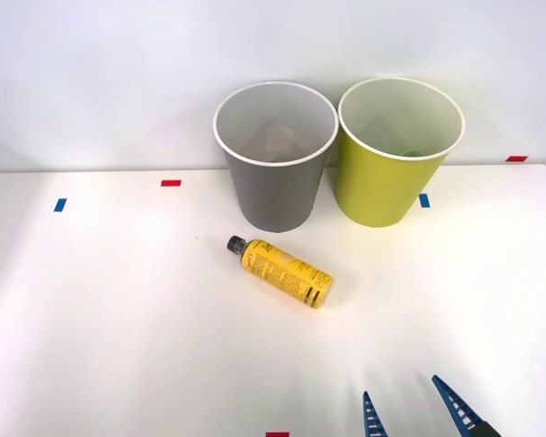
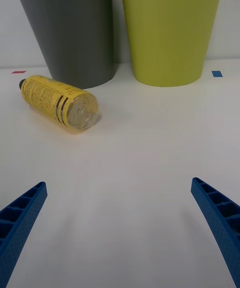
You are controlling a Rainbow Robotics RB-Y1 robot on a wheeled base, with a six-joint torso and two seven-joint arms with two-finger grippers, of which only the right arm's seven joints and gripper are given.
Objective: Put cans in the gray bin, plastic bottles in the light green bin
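Yellow bottle (image 1: 279, 272) lying flat (round, labelled), untouched.

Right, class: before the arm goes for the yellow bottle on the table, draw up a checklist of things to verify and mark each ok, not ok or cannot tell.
1. Right gripper open and holding nothing: ok.
2. Yellow bottle within plain sight, lying on its side on the table: ok.
3. Bottle free of the bins, with a gap to the gray bin: ok.
4. Light green bin upright, mouth open: ok.
5. Room left inside the light green bin: cannot tell, though something green lies inside.
6. Bottle's cap screwed tight: cannot tell.
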